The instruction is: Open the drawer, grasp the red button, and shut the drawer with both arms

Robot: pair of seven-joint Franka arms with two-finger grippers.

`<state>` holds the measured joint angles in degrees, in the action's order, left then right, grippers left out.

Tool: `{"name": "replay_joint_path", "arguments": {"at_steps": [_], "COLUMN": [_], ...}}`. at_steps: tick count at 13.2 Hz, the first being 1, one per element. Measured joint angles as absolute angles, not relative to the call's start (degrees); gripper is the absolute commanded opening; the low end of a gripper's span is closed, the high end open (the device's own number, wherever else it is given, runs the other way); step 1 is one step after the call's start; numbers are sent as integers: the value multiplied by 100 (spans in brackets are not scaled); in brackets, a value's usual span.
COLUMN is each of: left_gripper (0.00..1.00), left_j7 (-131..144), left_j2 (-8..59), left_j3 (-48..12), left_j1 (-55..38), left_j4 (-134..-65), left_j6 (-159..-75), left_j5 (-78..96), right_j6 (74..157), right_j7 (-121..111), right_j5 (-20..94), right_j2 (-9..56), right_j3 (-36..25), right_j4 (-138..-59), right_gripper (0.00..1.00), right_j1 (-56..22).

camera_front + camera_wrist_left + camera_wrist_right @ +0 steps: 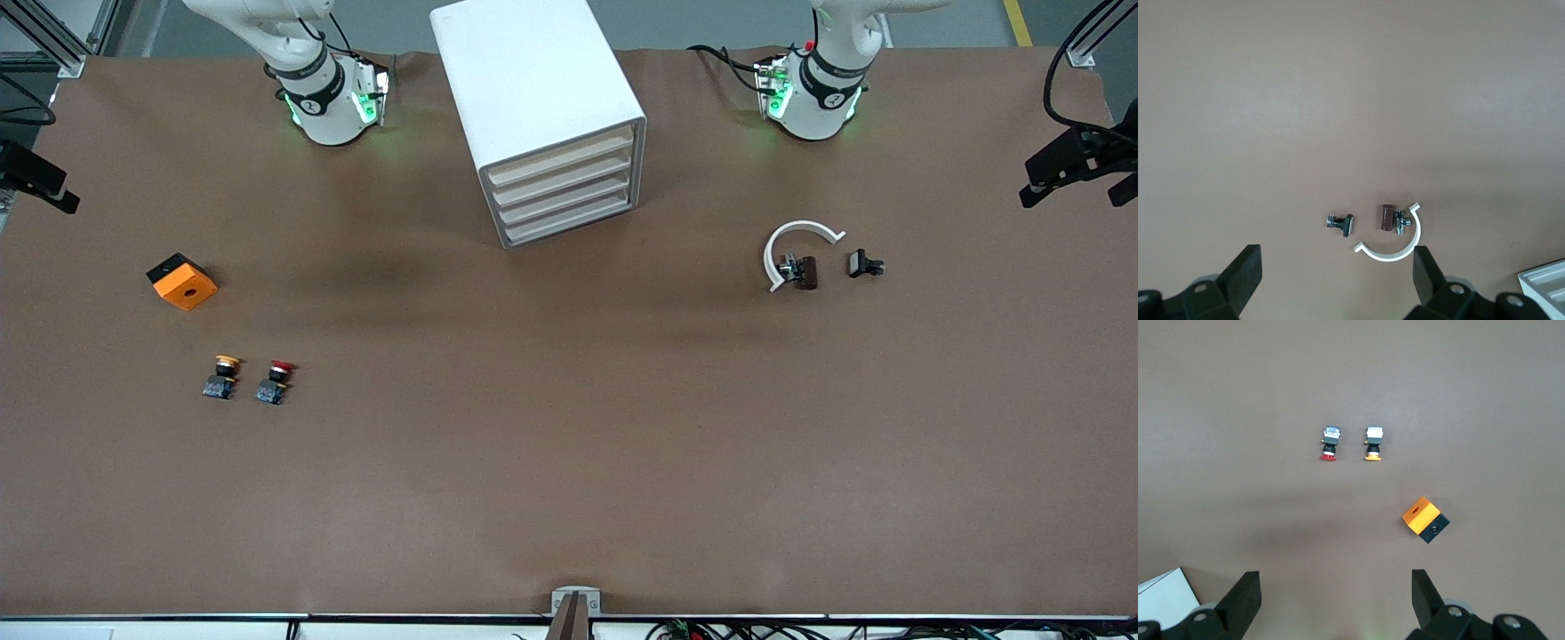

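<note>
Your left hand (1335,277) and right hand (1335,597) wait spread above the bench (569,462); the drawer (562,158) sits shut; the button (275,380) lies beside its yellow-capped twin (221,377)

From my station, both arms (311,80) run off the front view's top edge. The cabinet (1545,280) is clipped at a corner below my left gripper (1335,270); drawer contents stay hidden.
</note>
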<state>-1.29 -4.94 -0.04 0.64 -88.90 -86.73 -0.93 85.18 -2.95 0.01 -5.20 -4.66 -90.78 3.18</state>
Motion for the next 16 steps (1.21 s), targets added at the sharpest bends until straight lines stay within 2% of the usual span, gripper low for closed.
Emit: {"name": "replay_joint_path", "arguments": {"at_steps": [6,16], "left_gripper": [100,100], "left_j7": [-114,-92], "left_j2": [-303,-182], "left_j3": [0,-50], "left_j1": [-23,-48], "left_j4": [-8790,-8775], "left_j6": [-8659,-8691], "left_j5": [-76,-73], "right_j6": [8505,8532], "right_j7": [-295,-295], "right_j5": [1,1], "right_j2": [-868,-886], "right_j3": [-465,-463], "right_j4": [-9434,-9468], "right_gripper": [100,100], "right_j1": [318,318]}}
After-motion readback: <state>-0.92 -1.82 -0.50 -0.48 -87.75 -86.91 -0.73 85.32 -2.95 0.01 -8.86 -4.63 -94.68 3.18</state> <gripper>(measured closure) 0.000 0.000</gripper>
